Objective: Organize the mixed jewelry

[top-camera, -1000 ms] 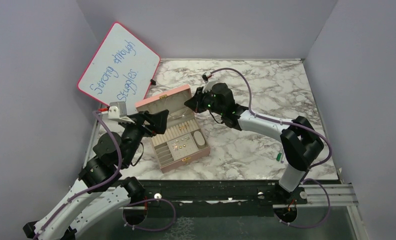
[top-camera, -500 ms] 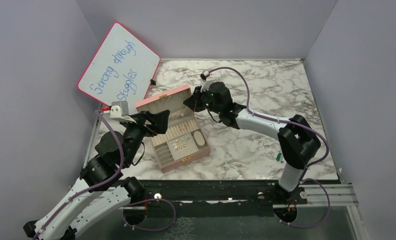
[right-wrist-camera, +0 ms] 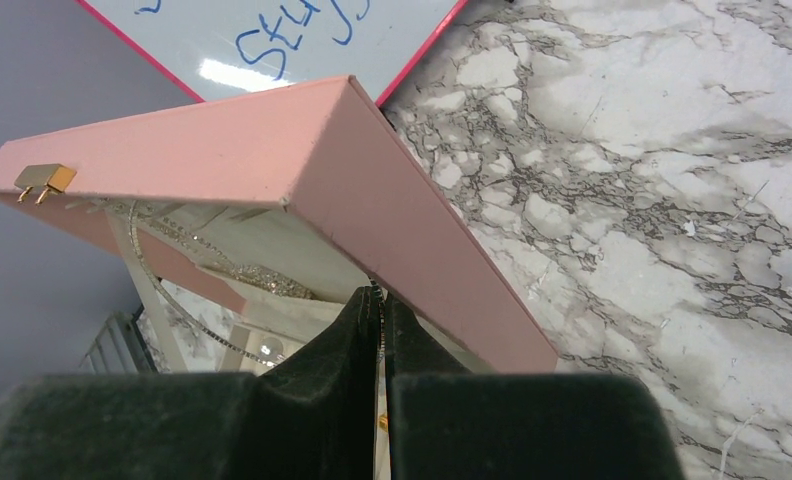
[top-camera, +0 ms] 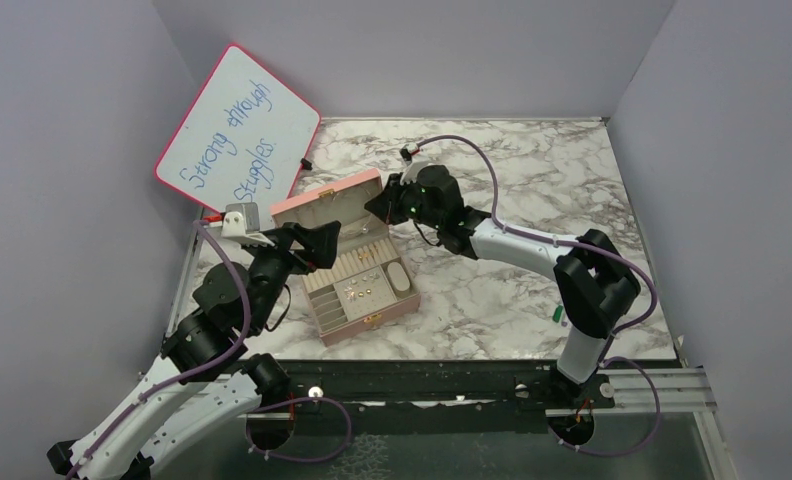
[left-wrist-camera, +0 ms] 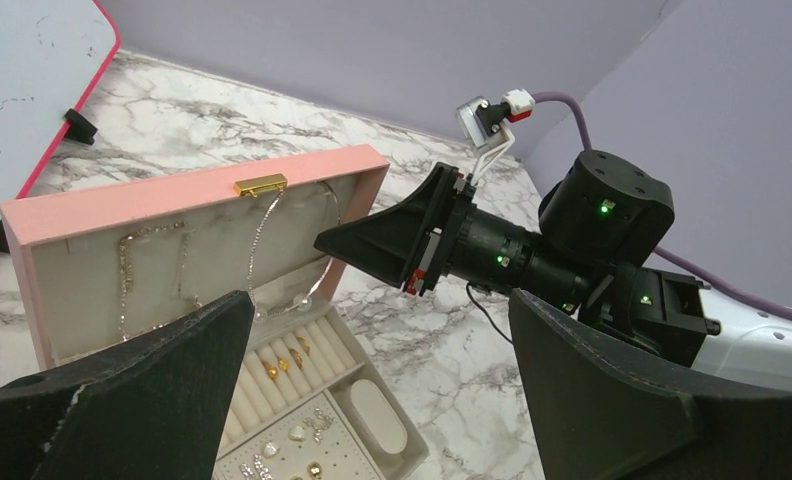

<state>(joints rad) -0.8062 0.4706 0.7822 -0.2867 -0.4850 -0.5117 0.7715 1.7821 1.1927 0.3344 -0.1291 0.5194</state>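
The pink jewelry box (top-camera: 372, 312) lies open, its lid (top-camera: 324, 204) standing up. Tiny gold rings (left-wrist-camera: 271, 371) sit in the ring rolls and small studs (left-wrist-camera: 297, 434) on the pad beside them; they show faintly in the top view (top-camera: 358, 290). Thin necklaces (left-wrist-camera: 262, 238) hang inside the lid. My right gripper (top-camera: 377, 206) is at the lid's right edge, shut (right-wrist-camera: 380, 296) on a thin necklace chain (right-wrist-camera: 379, 322) pinched between its tips. My left gripper (top-camera: 318, 240) hovers open and empty (left-wrist-camera: 380, 300) over the box's left side.
A whiteboard (top-camera: 237, 130) with a pink rim leans at the back left, close behind the lid. A green-and-white pen (top-camera: 555, 313) lies on the marble table (top-camera: 532, 200) by the right arm's base. Purple walls close in both sides.
My right gripper has crept a little left toward the lid's edge, still shut. The left gripper has barely moved.
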